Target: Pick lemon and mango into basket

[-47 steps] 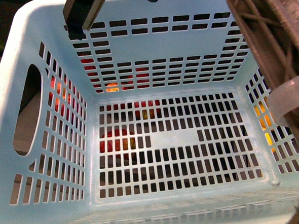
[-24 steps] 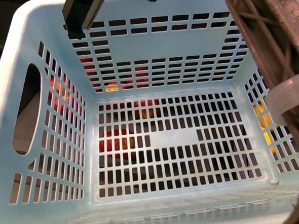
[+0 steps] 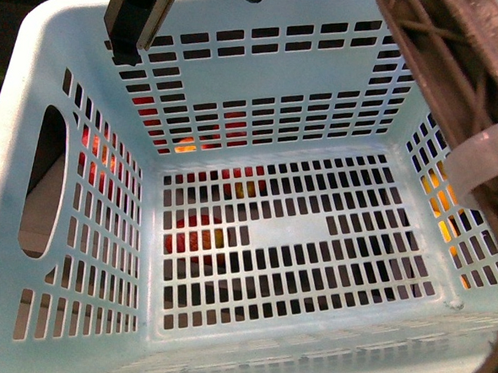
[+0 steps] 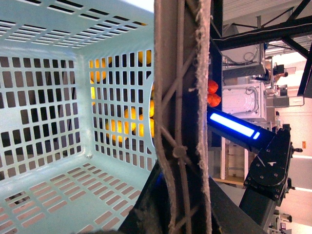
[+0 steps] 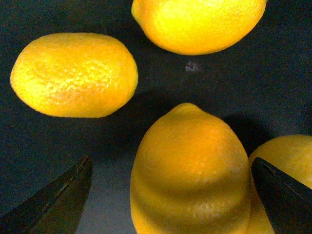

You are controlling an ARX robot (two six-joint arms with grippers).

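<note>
**Operator:** What is the state on the right side?

**Inspector:** Your right end effector (image 5: 169, 163) is spread wide and holds nothing. The lemon (image 5: 190, 170) sits directly between its fingers on the dark table (image 5: 161, 83), with the nub end pointing ahead, away from the wrist. A neighbouring lemon (image 5: 287, 151) lies partly under one finger, close against the target. Two more lie further ahead and apart from it, one (image 5: 73, 73) towards the other finger's side and one (image 5: 197, 22) straight beyond.

**Operator:** How should I close?

**Inspector:** In my judgement, first shift slightly away from the crowding neighbour, or that finger will land on it. Then lower until the pads meet the widest girth, not the taper. Close slowly, because a rounded fruit may slip out.

**Operator:** And the arm poses?

**Inspector:** The right wrist looks straight down, close above the fruit. Your left end effector (image 4: 183, 214) appears clamped on the brown handle (image 4: 183, 97), carrying the basket (image 4: 58, 122), which has no fruit in it. Red-orange skin shows through the floor slots from beneath the basket and is likely the mango (image 3: 197, 234).
</note>
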